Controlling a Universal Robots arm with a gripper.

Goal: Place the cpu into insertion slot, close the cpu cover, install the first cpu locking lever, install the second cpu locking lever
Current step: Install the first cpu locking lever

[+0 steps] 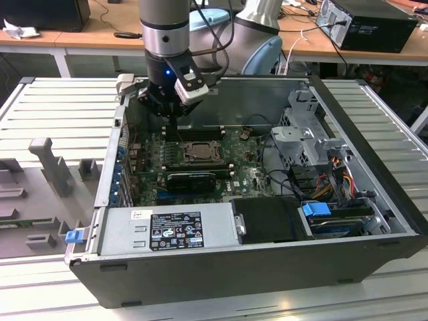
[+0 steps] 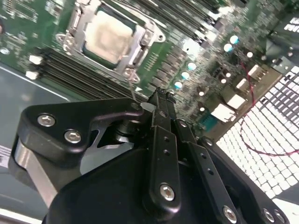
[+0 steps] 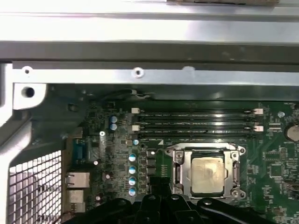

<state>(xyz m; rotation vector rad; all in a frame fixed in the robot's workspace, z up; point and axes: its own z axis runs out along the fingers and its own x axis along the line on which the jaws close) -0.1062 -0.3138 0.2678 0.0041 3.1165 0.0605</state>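
The cpu [image 2: 110, 37] [image 3: 207, 175], pale silver-beige, lies in the insertion slot [image 1: 200, 152] on the green board. The silver cpu cover [image 2: 140, 51] [image 3: 178, 169] lies flat around it, framing the chip through its window. My gripper [image 2: 160, 97] [image 3: 159, 183] [image 1: 171, 122] hovers just off one corner of the socket, above the board and beside the black memory slots. Its black fingers are pressed together and shut, with nothing seen between them. A thin metal wire [image 2: 131, 86] rises from the socket's corner close to the fingertips.
The open computer case [image 1: 374, 221] holds a power supply [image 1: 167, 231] at the front and a drive cage with cables [image 1: 314, 144] on the exterior view's right. A row of blue capacitors [image 3: 132, 175] and the rear vent grille [image 3: 35, 186] lie beside the socket.
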